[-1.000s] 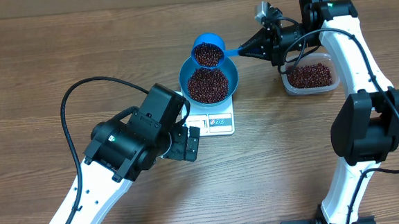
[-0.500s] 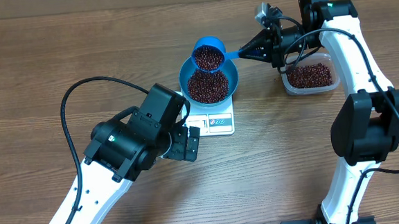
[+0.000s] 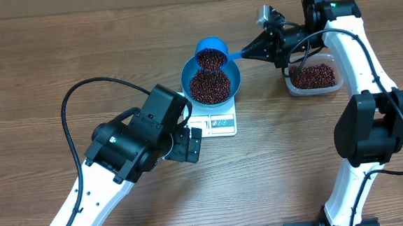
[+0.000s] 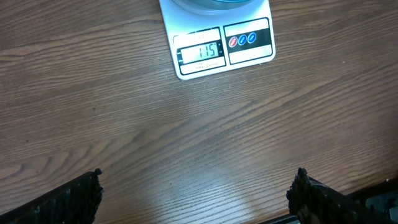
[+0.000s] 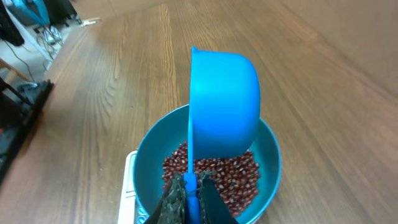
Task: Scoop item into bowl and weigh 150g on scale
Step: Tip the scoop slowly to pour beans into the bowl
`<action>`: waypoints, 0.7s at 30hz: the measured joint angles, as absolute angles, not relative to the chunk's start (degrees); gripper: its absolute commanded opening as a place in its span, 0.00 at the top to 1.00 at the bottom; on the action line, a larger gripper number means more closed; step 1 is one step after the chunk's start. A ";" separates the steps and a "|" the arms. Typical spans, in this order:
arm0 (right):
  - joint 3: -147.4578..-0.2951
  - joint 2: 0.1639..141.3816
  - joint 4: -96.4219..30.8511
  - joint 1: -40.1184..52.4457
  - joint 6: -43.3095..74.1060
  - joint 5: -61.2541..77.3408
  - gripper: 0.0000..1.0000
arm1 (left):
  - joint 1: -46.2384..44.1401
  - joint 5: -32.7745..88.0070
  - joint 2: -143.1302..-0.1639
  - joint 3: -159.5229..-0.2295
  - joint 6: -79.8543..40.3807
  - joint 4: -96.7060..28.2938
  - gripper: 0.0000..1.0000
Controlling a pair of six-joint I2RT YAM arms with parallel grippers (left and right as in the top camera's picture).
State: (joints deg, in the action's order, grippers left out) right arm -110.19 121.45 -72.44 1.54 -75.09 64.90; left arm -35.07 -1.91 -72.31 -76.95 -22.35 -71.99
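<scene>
Beans [image 3: 210, 88] weigh short, so the right gripper [image 3: 266, 47] pinches the scoop [image 3: 210, 53] tilted over the bowl [image 3: 184, 81] at 12 o'clock; left gripper [image 4: 196, 194] stands spread.

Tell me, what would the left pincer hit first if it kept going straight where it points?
Probably the bare brown wooden table, just short of the small white rectangular digital scale; the open left pincer angles downward, though depth is hard to judge.
</scene>
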 measured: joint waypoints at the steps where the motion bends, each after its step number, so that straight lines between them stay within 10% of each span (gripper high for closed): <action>1: -110.19 121.45 -72.20 1.54 -75.79 64.90 0.96 | -35.07 -1.91 -72.31 -76.95 -22.35 -71.99 0.00; 21: -110.19 121.47 -71.24 1.54 -77.52 65.71 0.96 | -35.07 -1.91 -72.31 -76.95 -22.35 -71.99 0.01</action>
